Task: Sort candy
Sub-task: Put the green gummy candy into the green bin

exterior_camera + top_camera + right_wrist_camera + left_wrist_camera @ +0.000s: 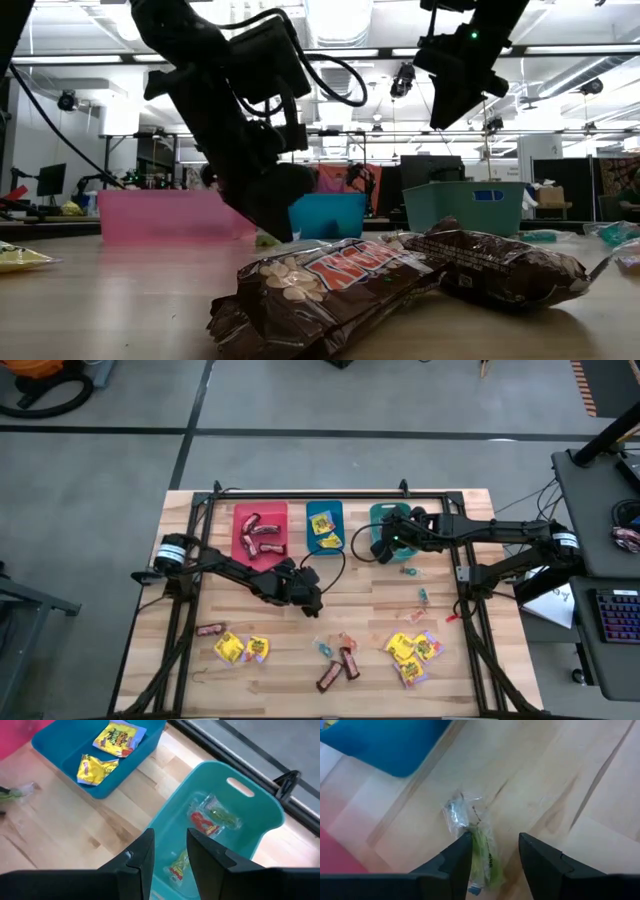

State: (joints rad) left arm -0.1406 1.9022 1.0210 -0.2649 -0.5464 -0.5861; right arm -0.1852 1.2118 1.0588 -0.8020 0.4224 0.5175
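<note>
**Left arm reaching for a clear-wrapped sweet; right arm over the teal bin**

You are bringing the left gripper down on a small twist-wrapped candy lying on the bench just in front of the blue bin, near the middle of the bench. Its fingers are standing spread, one of them already touching the wrapper's edge and the other well clear of it, so nothing is being pinched yet. Shift slightly so the sweet sits between both fingers before closing, and aim for the greenish body, not the loose clear tail, which will probably slip.

The right gripper is hanging above the teal bin at the far edge, fingers parted and empty; several wrapped pieces are already lying inside. Yellow packets are sitting in the blue bin and brown bars in the red bin.

More candy is waiting along the near edge: yellow packets, brown bars and a pile of more yellow packets toward the near right corner. The bench is pale wooden planks in a dark frame, standing on a grey floor in a lit workshop.
</note>
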